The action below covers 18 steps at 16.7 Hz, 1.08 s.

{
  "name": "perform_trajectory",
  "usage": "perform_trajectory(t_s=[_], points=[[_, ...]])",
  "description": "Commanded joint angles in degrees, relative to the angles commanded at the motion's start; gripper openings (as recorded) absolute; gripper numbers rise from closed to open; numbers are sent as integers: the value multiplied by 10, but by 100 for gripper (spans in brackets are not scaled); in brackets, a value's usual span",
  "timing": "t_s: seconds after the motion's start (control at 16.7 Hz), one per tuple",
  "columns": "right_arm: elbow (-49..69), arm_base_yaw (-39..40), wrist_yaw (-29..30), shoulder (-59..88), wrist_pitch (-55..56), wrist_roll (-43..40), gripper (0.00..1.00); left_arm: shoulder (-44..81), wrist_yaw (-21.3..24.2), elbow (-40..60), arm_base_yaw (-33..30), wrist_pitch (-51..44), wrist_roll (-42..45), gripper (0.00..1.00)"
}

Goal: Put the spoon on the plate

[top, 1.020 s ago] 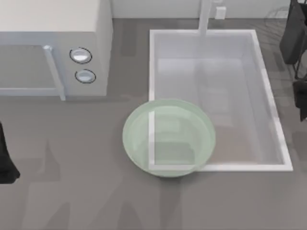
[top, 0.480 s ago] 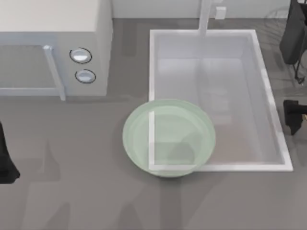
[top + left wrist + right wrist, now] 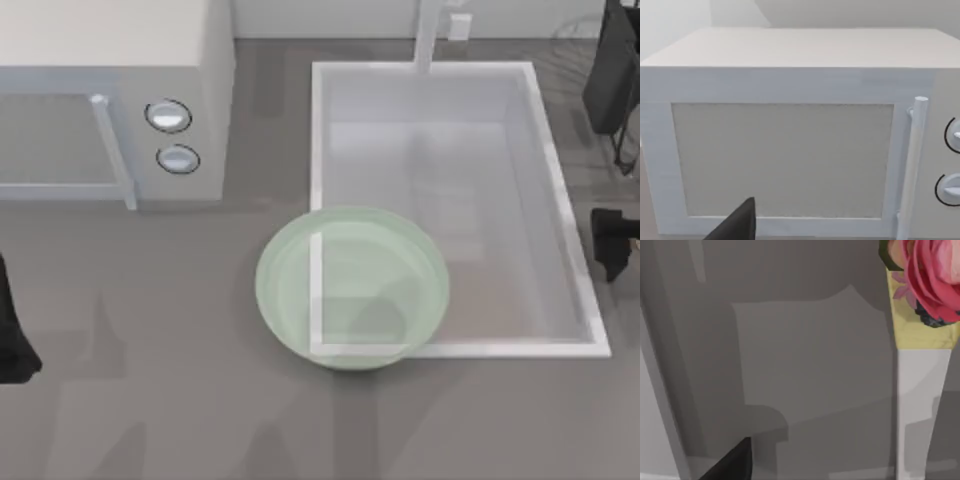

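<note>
Right gripper (image 3: 612,242): at work, at the right edge of the top view, just outside the sink's right rim; I cannot tell whether it is spread or closed.
Spoon (image 3: 918,405): lies on the grey counter close under my right wrist camera, with a white handle that ends in a red-and-yellow ornament (image 3: 927,280). Its bowl is out of frame. I hold nothing that I can see.
Sink (image 3: 575,270): a pale rectangular basin in the upper right of the top view, between my right gripper and the plate.
Plate (image 3: 280,300): lower centre of the top view, translucent green, sitting over the sink's lower-left corner. The rim of the sink shows through it, and nothing lies in it.
Microwave (image 3: 110,110): upper left of the top view, door shut, well apart from the plate.
Left gripper (image 3: 12,335): parked at the left edge of the top view, facing the microwave; grip state cannot be told.
Step in hand: by my judgement the approach to the spoon, with no grasp made yet and the task barely begun.
Next move: I should line up across the thin handle, come down and pinch it. After that comes a lift and a carry over the sink toward the plate. The handle is slim and low on the counter, so the descent calls for care.
</note>
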Motion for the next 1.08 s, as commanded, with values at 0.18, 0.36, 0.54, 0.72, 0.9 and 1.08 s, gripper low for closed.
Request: perform_trajectory(t_s=[0.18,0.36,0.54,0.72,0.9,1.08], points=[[0,0,0,0,0,0,32,0,0,0,0,0,0,100],[0,0,0,0,0,0,10,0,0,0,0,0,0,100],[0,0,0,0,0,0,0,0,0,0,0,0,0,100],[0,0,0,0,0,0,0,0,0,0,0,0,0,100],[0,0,0,0,0,0,0,0,0,0,0,0,0,100],[20,-1,5,-32,-24,-1,0,0,0,0,0,0,0,100]])
